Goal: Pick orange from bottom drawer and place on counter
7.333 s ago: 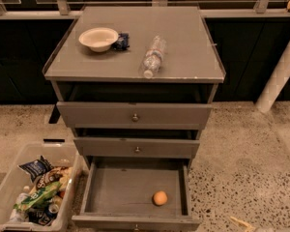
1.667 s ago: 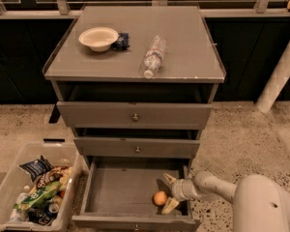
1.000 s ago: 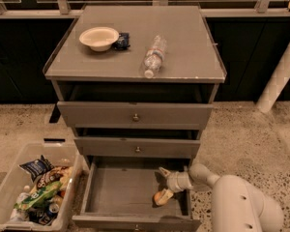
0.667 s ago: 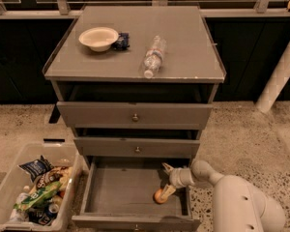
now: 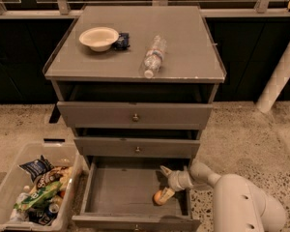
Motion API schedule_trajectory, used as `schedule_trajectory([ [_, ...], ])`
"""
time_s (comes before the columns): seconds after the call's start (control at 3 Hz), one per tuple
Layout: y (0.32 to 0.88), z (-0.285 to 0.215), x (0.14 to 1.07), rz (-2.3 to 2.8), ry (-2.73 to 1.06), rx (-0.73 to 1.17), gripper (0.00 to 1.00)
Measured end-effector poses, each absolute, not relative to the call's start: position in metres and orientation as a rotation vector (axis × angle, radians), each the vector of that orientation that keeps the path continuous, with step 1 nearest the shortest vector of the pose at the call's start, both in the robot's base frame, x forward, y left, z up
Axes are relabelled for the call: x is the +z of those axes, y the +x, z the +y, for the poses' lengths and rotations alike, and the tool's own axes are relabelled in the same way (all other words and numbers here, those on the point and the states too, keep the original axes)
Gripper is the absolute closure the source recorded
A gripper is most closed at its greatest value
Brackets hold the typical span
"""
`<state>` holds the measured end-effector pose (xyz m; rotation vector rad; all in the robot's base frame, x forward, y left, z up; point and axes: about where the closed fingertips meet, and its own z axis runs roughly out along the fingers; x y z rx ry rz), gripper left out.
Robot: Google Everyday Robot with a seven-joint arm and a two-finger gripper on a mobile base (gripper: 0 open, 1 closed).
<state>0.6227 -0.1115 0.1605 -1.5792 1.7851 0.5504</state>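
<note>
The bottom drawer is pulled open. The orange lies on its floor near the front right corner. My gripper reaches into the drawer from the right, just above the orange. It is open: one finger points up and back, and the other finger slants down and touches the orange's right side. The orange sits beside that finger, not between the two. The grey counter tops the cabinet; the two upper drawers are only slightly ajar.
On the counter stand a white bowl, a small dark blue object and a plastic bottle lying on its side. A clear bin of snack bags sits on the floor at the left. A white post stands at the right.
The arm has come in from the right and reached into the open drawer, which held only the orange at first. In the last second the gripper barely shifted; the orange stays put.
</note>
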Motion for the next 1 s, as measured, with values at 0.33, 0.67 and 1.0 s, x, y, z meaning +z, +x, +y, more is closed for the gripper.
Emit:
schedule_trajectory([
  [0.33,0.5994,-0.1052,0.1462,1.796,-1.631,0.608,0.0],
  [0.67,0.5994,-0.1051,0.1462,1.796,-1.631,0.608,0.18],
  [1.0,0.5994,-0.1051,0.1461,1.796,-1.631,0.608,0.17],
])
